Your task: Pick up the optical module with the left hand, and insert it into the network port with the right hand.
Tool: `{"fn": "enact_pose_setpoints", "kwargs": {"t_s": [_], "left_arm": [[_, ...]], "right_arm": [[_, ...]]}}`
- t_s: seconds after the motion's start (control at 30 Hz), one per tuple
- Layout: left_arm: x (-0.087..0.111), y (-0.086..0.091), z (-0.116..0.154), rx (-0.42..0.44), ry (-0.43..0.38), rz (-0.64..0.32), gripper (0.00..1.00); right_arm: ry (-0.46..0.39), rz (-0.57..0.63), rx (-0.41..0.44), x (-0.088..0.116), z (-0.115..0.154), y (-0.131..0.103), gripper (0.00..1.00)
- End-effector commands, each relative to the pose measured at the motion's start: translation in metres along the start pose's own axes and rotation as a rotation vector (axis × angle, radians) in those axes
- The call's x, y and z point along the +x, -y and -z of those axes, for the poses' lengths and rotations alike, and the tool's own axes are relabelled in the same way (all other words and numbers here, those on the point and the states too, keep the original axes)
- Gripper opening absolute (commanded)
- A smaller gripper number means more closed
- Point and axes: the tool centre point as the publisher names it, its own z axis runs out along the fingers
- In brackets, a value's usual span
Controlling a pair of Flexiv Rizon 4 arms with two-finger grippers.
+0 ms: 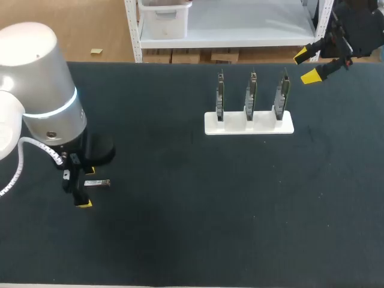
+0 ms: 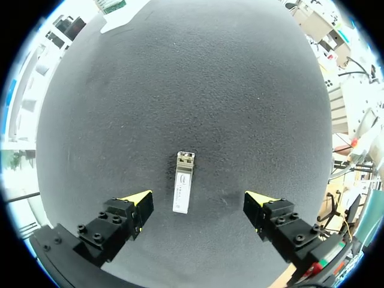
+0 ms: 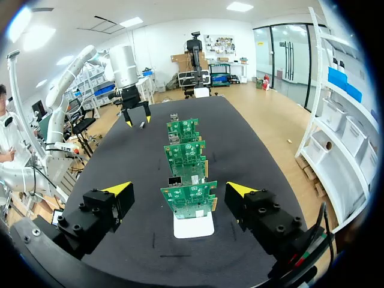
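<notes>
1. Fingers of the left gripper (image 2: 199, 200) stand wide apart, and neither yellow tip touches anything.
2. We see the optical module (image 2: 183, 183) lying flat on the dark table (image 2: 198, 84), in the gap between those open fingers. It sits somewhat nearer one finger than the other, but clear of both.
3. The module is a slim silver bar. Its long axis points away from the gripper, and its darker, open end is the far one.
4. From the head view we place the module near the table's left side, just beside the left arm (image 1: 39, 90), which comes in from the left and points its gripper down at the table.
5. The right gripper (image 1: 306, 66) hangs over the table's far right corner with its fingers also spread apart and nothing between them.
6. Three circuit boards stand upright on edge in a white stand (image 1: 249, 123) on the far right half of the table. They sit side by side in a row with gaps between them.
7. In the right wrist view the nearest board (image 3: 189, 198) is straight ahead of the right gripper, with the other two lined up behind it.
8. We cannot make out the network port clearly on any board.
9. The stand is well apart from the module and the left gripper.
</notes>
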Motion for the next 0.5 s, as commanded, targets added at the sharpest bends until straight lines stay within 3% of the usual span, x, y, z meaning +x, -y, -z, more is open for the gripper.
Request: {"fn": "enact_pose_setpoints", "kwargs": {"t_s": [0.03,0.5], "left_arm": [[-0.0023,-0.0010,-0.0027,0.005,-0.005,-0.003,1.00],[0.0002,0.0030,-0.0068,0.009,-0.014,0.017,1.00]], "right_arm": [[0.000,0.001,0.005,-0.0001,-0.0002,-0.0023,1.00],[0.000,0.001,0.005,-0.0001,-0.0002,-0.0023,1.00]]}}
